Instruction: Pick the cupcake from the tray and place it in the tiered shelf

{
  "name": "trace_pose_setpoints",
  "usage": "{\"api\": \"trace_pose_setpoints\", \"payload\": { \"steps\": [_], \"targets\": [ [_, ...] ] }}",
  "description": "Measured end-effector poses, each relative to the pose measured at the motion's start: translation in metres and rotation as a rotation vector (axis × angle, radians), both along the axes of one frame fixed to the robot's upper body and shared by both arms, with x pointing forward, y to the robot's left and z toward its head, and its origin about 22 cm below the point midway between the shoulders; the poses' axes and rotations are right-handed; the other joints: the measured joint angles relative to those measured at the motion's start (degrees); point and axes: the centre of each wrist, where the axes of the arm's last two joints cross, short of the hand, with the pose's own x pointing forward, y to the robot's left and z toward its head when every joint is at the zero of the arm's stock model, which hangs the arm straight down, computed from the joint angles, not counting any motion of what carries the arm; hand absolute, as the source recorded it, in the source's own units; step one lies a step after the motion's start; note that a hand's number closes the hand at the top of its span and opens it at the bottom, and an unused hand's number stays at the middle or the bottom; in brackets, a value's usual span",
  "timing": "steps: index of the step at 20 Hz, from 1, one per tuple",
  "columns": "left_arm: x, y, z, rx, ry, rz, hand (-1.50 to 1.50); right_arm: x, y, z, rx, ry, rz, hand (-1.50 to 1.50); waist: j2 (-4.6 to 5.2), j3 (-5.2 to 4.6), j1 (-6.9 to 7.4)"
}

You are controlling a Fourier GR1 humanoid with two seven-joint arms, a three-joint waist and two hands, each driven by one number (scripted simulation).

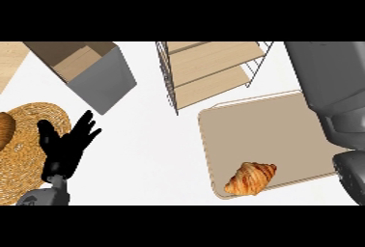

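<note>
1. Looking steeply down on the white counter [153, 159], there is a flat beige rectangular tray [242, 125] at about four o'clock, and the only pastry on it is a golden-brown croissant [251, 178] near its lower edge. No cupcake shows anywhere, so the croissant looks to be the item to move.
2. The wire-framed tiered shelf with pale wooden boards [214, 67] stands at twelve o'clock, just beyond the tray's top-left corner; the carry should be short, up and slightly left.
3. The right arm, a bulky grey forearm [331, 96], comes down the three o'clock edge over the tray's right side. Its hand is out of view, so whether it is spread or curled cannot be told.
4. The black left hand [65, 144] sits at eight o'clock, fingers spread wide and upward, holding nothing. It is resting, clear of the work.
5. Under it lies a round woven straw mat [32, 149]; a grey box with a tan wooden interior [89, 72] sits at ten o'clock.
6. Nothing is grasped yet; the pick is still to come.
</note>
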Motion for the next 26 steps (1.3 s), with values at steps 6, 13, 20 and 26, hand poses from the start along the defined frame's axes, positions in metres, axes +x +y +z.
{"api": "trace_pose_setpoints", "payload": {
  "steps": [6,13,20,26],
  "targets": [
    [-0.001,0.0,0.002,0.005,0.01,0.009,0.0,0.008,-0.004,-0.007,0.005,-0.004,0.033,1.5,-0.12,-0.05,-0.28],
    [-0.006,0.0,0.002,0.0,0.007,0.002,0.0,0.01,-0.001,0.002,0.053,0.009,0.003,-1.5,-0.15,-0.1,-0.29],
    [-0.004,0.002,0.002,0.002,0.01,0.007,0.0,0.014,-0.009,0.011,0.306,0.072,-0.033,-1.5,-0.09,-0.08,-0.31],
    [-0.001,0.003,0.001,0.009,0.011,0.011,0.0,0.015,-0.02,0.015,0.536,0.129,-0.018,-1.5,-0.15,-0.04,-0.53]
  ]
}}
